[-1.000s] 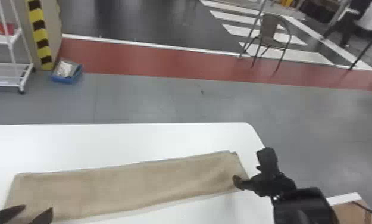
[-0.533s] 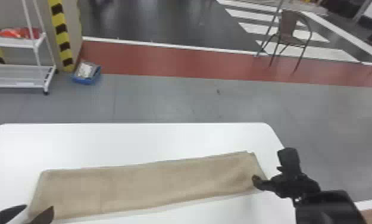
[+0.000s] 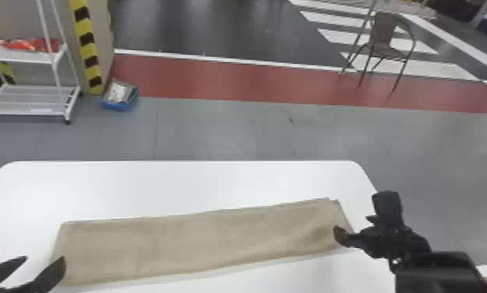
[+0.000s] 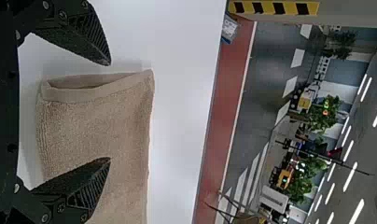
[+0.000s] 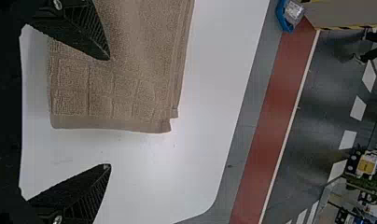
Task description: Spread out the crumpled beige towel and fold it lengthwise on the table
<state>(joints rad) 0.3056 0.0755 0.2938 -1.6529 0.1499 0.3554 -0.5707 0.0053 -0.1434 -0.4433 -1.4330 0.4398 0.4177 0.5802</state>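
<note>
The head view's bottom corner cut off part of my left gripper [image 3: 44, 258], and there I could barely separate the fingers of my right gripper [image 3: 365, 237]. I couldn't tell whether any fingertip touched the beige towel [image 3: 195, 243]. Both grippers stood wide open, nothing held. The towel lay as a long folded strip on the table [image 3: 176, 187], its ends by my grippers: each had one finger over cloth, the other past the end. White tabletop stretched between towel and far edge; the right corner curved near my right gripper.

The left tool [image 3: 44, 258] and right tool [image 3: 344, 237] both gape open.
</note>
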